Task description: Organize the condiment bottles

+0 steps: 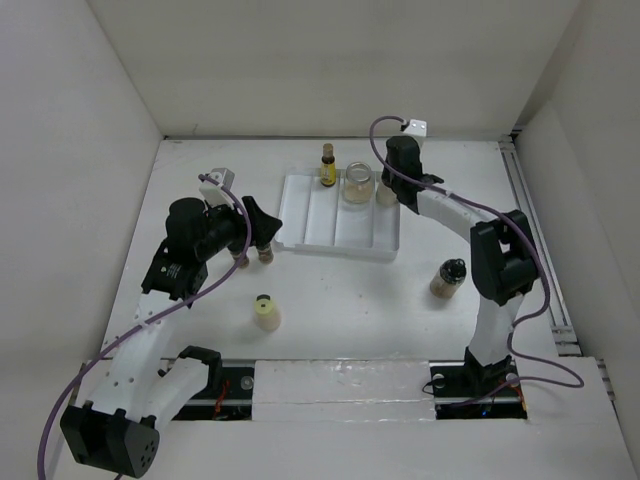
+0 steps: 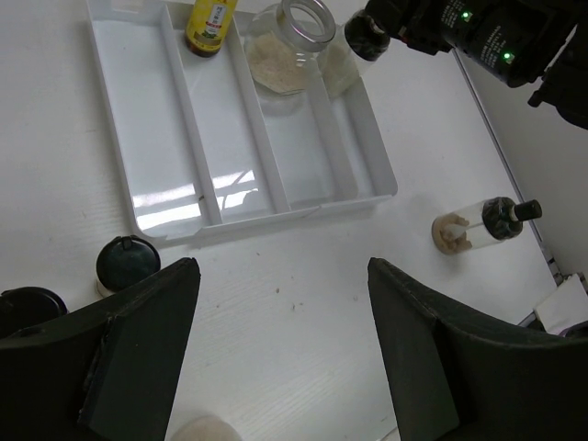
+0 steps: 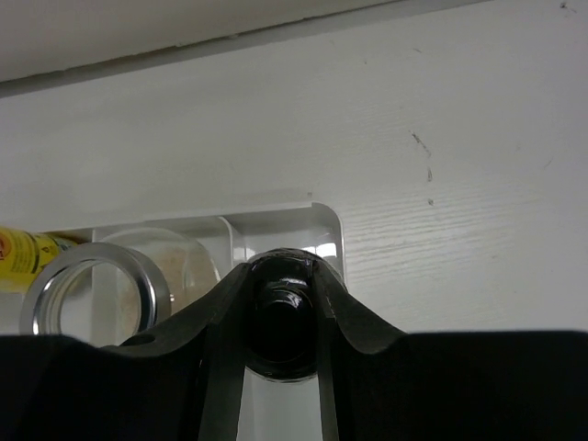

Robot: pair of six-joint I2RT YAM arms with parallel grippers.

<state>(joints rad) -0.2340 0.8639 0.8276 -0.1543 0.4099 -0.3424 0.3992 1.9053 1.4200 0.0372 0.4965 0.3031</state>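
Black-capped bottle (image 3: pixel 283 323) inside right gripper (image 3: pixel 281 272)

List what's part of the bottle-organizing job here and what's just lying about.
Job: yellow bottle, clear jar, black-capped bottle in the right gripper, right-side shaker, cream bottle, two capped shakers.
Other: white tray (holder only), purple cables.

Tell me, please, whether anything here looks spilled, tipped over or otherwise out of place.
Nothing looks spilled, tipped or damaged. The right claw grips a black-capped bottle in the white tray's corner. Two shakers, a cream bottle and a tan-filled bottle stand outside it.
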